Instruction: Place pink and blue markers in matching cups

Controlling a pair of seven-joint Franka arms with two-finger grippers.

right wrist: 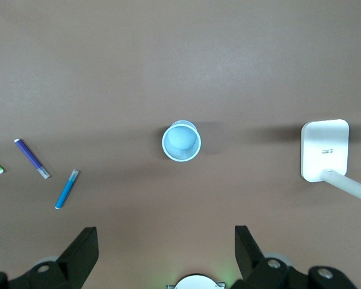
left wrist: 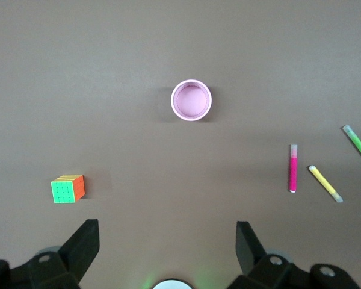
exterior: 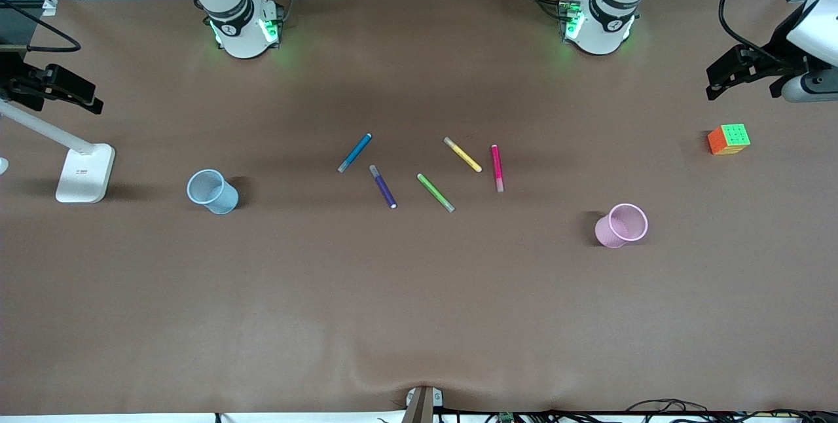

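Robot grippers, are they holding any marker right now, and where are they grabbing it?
No. The left gripper and right gripper are both open and empty, up above the table. The pink marker and blue marker lie on the table, untouched.

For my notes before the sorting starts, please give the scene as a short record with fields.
pink marker: lying beside the yellow marker, outside any cup
blue marker: lying beside the purple marker
pink cup: upright, empty, toward the left arm's end
blue cup: upright, empty, toward the right arm's end
left claw: open, holds nothing
right claw: open, holds nothing
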